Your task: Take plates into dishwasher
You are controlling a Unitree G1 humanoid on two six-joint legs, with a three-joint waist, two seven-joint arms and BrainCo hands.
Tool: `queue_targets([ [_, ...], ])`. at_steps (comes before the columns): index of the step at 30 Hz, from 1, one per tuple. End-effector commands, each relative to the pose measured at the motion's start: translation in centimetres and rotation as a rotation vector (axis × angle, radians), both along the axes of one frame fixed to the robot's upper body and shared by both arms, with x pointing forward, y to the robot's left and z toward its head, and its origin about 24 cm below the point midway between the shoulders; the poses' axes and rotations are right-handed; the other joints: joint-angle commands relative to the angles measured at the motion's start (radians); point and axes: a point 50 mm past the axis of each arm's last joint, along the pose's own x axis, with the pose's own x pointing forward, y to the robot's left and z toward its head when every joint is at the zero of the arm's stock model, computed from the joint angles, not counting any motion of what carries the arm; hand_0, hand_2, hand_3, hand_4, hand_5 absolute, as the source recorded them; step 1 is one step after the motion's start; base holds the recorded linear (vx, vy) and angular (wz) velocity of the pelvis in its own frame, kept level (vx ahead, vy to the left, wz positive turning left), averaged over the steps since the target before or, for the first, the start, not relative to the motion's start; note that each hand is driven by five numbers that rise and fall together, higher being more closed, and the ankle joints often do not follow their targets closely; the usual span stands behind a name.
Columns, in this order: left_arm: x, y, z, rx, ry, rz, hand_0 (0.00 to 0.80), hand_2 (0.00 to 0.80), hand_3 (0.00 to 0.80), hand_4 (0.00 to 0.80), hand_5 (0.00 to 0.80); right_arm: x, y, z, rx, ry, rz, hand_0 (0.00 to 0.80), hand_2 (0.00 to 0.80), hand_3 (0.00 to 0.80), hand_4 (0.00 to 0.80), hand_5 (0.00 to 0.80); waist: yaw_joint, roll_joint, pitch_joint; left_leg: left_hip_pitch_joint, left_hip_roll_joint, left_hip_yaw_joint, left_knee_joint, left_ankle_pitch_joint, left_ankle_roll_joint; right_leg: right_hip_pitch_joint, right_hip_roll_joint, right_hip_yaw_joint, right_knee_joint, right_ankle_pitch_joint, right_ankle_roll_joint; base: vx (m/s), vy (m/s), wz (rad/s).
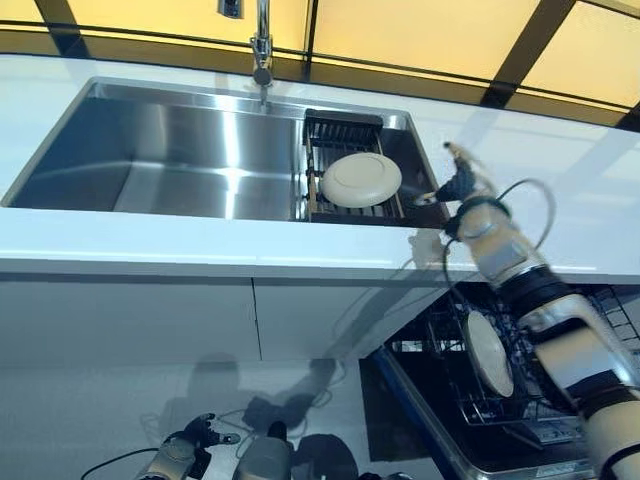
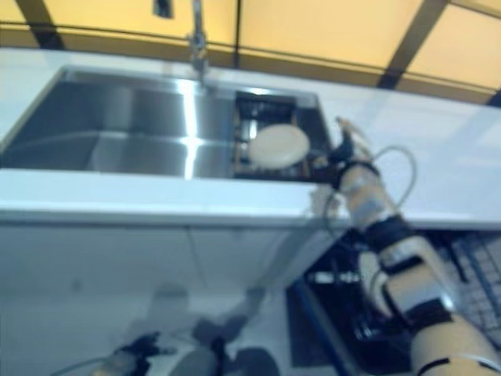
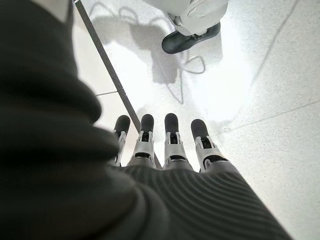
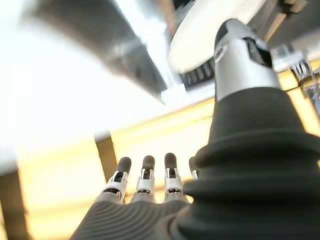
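Brushed stainless-steel sink basin (image 1: 180, 150): smooth, streaked with glare. Chrome metal tap (image 1: 262, 40): glossy. White surface (image 1: 560, 170) round sink: smooth, semi-gloss. Black wire drying rack (image 1: 345, 128): thin metal bars. Round cream plate (image 1: 361, 179) in rack: smooth, soft sheen. Dark wire dishwasher rack (image 1: 500, 400). Right hand (image 1: 455, 185): silver metal-look fingers, matt ribbed dark cover. Pale floor (image 3: 270, 75): speckled, polished.

Plate (image 1: 361, 179): cream, plain. Rack (image 1: 345, 135) beneath it: black. Sink (image 1: 170, 150): brushed steel grey. Surface (image 1: 150, 240): white. Second cream plate (image 1: 489, 354) in dark dishwasher basket (image 1: 470, 400). Floor (image 3: 270, 75): pale speckled.
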Motion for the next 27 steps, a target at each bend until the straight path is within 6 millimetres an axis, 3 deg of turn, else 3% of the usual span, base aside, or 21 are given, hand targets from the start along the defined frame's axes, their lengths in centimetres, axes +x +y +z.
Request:
queue_targets([
  [1,0.6,0.4,0.5,0.040,-0.023,-0.077,0.000,0.000,0.000,0.000,0.000,-0.8,0.9,6.9,-0.251,-0.156,0.095,0.000,0.000,0.000,0.000,0.000,0.023,-0.017,-0.013,0.090,-0.075,0.052,-0.144,-0.122,0.085,0.067,-0.002,-0.004,0.173,-0.002,0.015,0.017,-0.017,-0.08],
  [7,-0.2,1.2,0.5,0.060,-0.013,-0.061,0.000,0.000,0.000,0.000,0.000,-2.0,1.5,7.3,-0.539,-0.113,0.162,0.000,0.000,0.000,0.000,0.000,0.010,-0.034,-0.020,0.100,-0.079,0.053,-0.146,-0.129,0.094,0.061,-0.008,0.006,0.197,0.003,0.024,0.026,0.009,-0.03],
  [12,-0.6,1.3,0.4,0.068,0.002,-0.071,0.000,0.000,0.000,0.000,0.000,-2.3,1.2,7.1,-0.565,-0.075,0.196,0.000,0.000,0.000,0.000,0.000,0.001,-0.043,-0.036,0.107,-0.095,0.037,-0.148,-0.136,0.104,0.072,-0.016,0.028,0.231,0.026,0.030,0.061,0.046,0.04],
  [16,-1.0,1.2,0.3,0.068,0.018,-0.107,0.000,0.000,0.000,0.000,0.000,-2.6,0.5,6.3,-0.589,-0.048,0.220,0.000,0.000,0.000,0.000,0.000,-0.015,-0.044,-0.046,0.116,-0.128,0.002,-0.150,-0.144,0.126,0.068,-0.042,0.089,0.332,0.100,0.045,0.064,0.090,0.14],
  [18,-1.0,1.0,0.2,0.064,0.019,-0.119,0.000,0.000,0.000,0.000,0.000,-2.7,0.3,6.0,-0.590,-0.038,0.227,0.000,0.000,0.000,0.000,0.000,-0.031,-0.034,-0.044,0.125,-0.133,-0.003,-0.160,-0.144,0.131,0.029,-0.042,0.135,0.387,0.103,0.043,-0.019,0.078,0.14],
  [20,-0.8,0.9,0.2,0.056,0.015,-0.119,0.000,0.000,0.000,0.000,0.000,-2.6,0.2,5.5,-0.587,-0.023,0.229,0.000,0.000,0.000,0.000,0.000,-0.045,-0.015,-0.044,0.127,-0.125,-0.013,-0.168,-0.133,0.126,-0.006,-0.005,0.167,0.338,0.056,0.025,-0.070,0.000,0.30],
  [23,-0.4,0.6,0.3,0.056,0.018,-0.122,0.000,0.000,0.000,0.000,0.000,-2.4,0.1,5.7,-0.578,-0.008,0.232,0.000,0.000,0.000,0.000,0.000,-0.053,0.011,-0.049,0.116,-0.090,-0.025,-0.166,-0.112,0.096,-0.042,0.080,0.199,0.127,-0.029,-0.004,-0.087,-0.092,0.24],
  [25,-0.2,0.5,0.3,0.060,0.019,-0.125,0.000,0.000,0.000,0.000,0.000,-2.4,0.0,5.9,-0.573,-0.005,0.234,0.000,0.000,0.000,0.000,0.000,-0.062,0.022,-0.050,0.108,-0.073,-0.024,-0.165,-0.102,0.084,-0.083,0.140,0.231,-0.011,-0.045,-0.020,-0.105,-0.143,0.00],
  [27,-0.1,0.4,0.3,0.061,0.020,-0.130,0.000,0.000,0.000,0.000,0.000,-2.4,-0.3,5.9,-0.574,0.006,0.230,0.000,0.000,0.000,0.000,0.000,-0.072,0.023,-0.052,0.101,-0.070,-0.036,-0.161,-0.101,0.072,-0.101,0.200,0.288,-0.164,-0.039,-0.013,-0.056,-0.176,0.17],
])
